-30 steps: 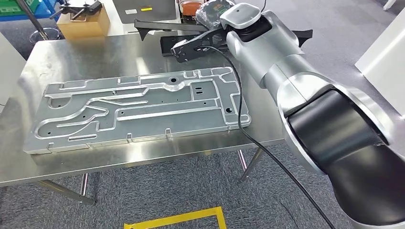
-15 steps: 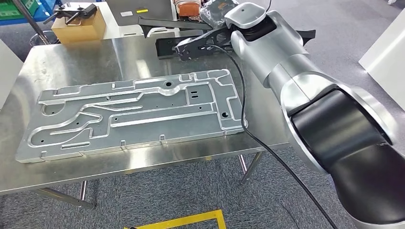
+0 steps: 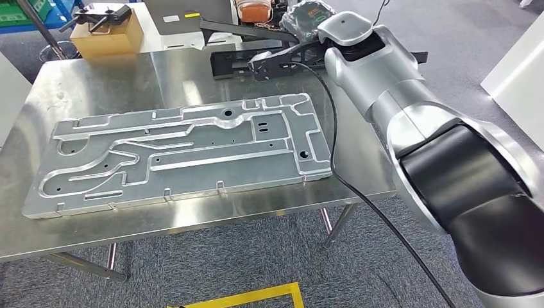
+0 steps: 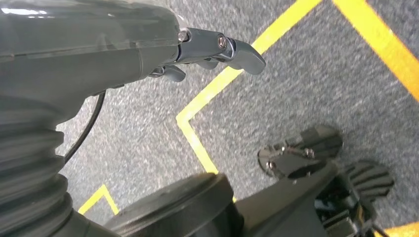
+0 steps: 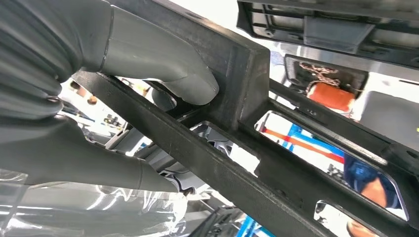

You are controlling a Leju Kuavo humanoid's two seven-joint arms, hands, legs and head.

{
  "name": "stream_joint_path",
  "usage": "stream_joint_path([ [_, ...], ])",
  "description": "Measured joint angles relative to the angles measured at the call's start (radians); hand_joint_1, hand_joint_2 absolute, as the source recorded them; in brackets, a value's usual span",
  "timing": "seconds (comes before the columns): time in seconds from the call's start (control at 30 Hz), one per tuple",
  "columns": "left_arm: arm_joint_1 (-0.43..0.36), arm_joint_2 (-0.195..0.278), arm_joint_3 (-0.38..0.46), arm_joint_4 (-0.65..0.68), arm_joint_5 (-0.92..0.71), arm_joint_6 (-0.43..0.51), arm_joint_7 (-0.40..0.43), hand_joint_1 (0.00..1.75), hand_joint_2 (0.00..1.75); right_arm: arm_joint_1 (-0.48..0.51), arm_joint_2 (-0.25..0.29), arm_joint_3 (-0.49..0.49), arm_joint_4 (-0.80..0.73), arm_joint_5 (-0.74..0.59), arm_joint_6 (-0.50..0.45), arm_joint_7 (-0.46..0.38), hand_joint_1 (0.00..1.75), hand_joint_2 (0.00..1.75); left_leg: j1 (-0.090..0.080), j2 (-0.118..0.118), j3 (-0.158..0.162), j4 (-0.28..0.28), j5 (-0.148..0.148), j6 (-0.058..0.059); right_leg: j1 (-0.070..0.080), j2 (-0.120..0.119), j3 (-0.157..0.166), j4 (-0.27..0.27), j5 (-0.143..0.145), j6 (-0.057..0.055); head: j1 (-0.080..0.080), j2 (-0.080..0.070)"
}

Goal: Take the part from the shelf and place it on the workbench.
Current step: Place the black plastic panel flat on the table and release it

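The part is a long black plastic frame (image 3: pixel 231 64) with open windows, over the far edge of the steel workbench (image 3: pixel 160 77). My right hand (image 3: pixel 277 59) grips it from the right, at the end of the silver arm stretched across the bench. Up close, the grey thumb (image 5: pixel 163 64) presses against a bar of the black frame (image 5: pixel 217 163) and the fingers wrap under it. Whether the frame rests on the bench I cannot tell. My left hand (image 4: pixel 212 47) hangs over grey carpet, holding nothing, fingers loosely extended.
A large machined aluminium plate (image 3: pixel 186 147) covers most of the bench. Behind the bench stand a cardboard box (image 3: pixel 106 38) and an orange object (image 3: pixel 250 9). A black cable (image 3: pixel 359 199) hangs off the right arm. Yellow tape (image 3: pixel 256 295) marks the floor.
The camera shifted a little at first. My right hand has since carried the black frame slightly to the right over the bench.
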Motion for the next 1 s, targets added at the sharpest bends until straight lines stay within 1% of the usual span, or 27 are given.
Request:
stream_joint_path([
  [0.1, 0.0, 0.0, -0.002, 0.0, 0.01, 0.022, -0.003, 0.0, 1.75, 0.0, -0.013, -0.001, -0.001, 0.0, 0.0, 0.002, 1.75, 1.75, -0.001, 0.0, 0.0, 0.0, 0.0, 0.0, -0.001, 0.0, 0.0, 0.0, 0.0, 0.0, 0.0, 0.0],
  [0.2, 0.002, -0.002, -0.014, 0.0, -0.014, 0.069, -0.028, 0.0, 1.75, 0.0, -0.026, -0.001, -0.001, 0.0, 0.0, 0.005, 1.75, 1.75, -0.002, 0.0, 0.0, 0.0, -0.001, 0.001, -0.002, 0.0, -0.001, 0.0, -0.001, 0.001, 0.0, 0.0],
  [0.27, 0.002, -0.003, -0.028, 0.0, -0.025, 0.096, -0.057, 0.0, 1.75, 0.0, -0.034, -0.002, -0.001, 0.0, 0.0, 0.006, 1.75, 1.75, -0.002, 0.0, 0.0, 0.0, -0.001, 0.001, -0.002, 0.0, -0.001, 0.0, -0.001, 0.001, 0.0, 0.0],
  [0.37, 0.002, -0.005, -0.038, 0.0, -0.022, 0.111, -0.12, 0.0, 1.75, 0.0, -0.043, -0.003, -0.001, -0.001, 0.0, 0.006, 1.75, 1.75, -0.002, 0.001, -0.001, 0.0, -0.001, 0.001, -0.002, 0.0, -0.001, 0.0, -0.001, 0.001, 0.0, 0.0],
  [0.47, 0.003, -0.008, -0.047, 0.0, -0.002, 0.097, -0.152, 0.0, 1.75, 0.012, -0.05, -0.008, -0.002, -0.012, -0.02, 0.013, 1.75, 1.75, -0.002, 0.001, 0.0, 0.0, -0.001, 0.001, -0.002, 0.0, 0.0, 0.0, -0.001, 0.001, 0.0, 0.0],
  [0.57, 0.003, -0.009, -0.05, 0.0, 0.016, 0.053, -0.154, 0.0, 1.75, 0.081, -0.052, -0.015, -0.006, -0.023, -0.091, 0.042, 1.75, 1.75, -0.002, 0.001, 0.002, 0.0, -0.002, 0.002, -0.002, 0.0, 0.002, 0.0, -0.002, 0.002, 0.0, 0.0],
  [0.7, 0.001, -0.012, -0.056, 0.0, -0.003, 0.036, -0.128, 0.0, 1.75, 0.191, -0.059, -0.018, -0.006, 0.003, -0.171, 0.065, 1.75, 1.75, -0.003, 0.001, 0.003, 0.0, -0.002, 0.002, -0.003, 0.0, 0.002, 0.0, -0.002, 0.002, 0.0, 0.0],
  [0.9, 0.0, -0.014, -0.069, 0.0, -0.007, 0.015, -0.103, 0.0, 1.75, 0.27, -0.083, -0.016, -0.006, 0.052, -0.225, 0.088, 1.75, 1.75, -0.003, 0.001, 0.002, 0.0, -0.003, 0.002, -0.003, 0.0, 0.002, 0.0, -0.002, 0.003, 0.0, 0.0],
  [1.0, -0.001, -0.014, -0.07, 0.0, -0.003, 0.013, -0.102, 0.0, 1.75, 0.296, -0.089, -0.016, -0.006, 0.059, -0.237, 0.094, 1.75, 1.75, -0.003, 0.002, 0.002, 0.0, -0.003, 0.003, -0.003, 0.002, 0.002, 0.0, -0.002, 0.003, 0.0, 0.0],
])
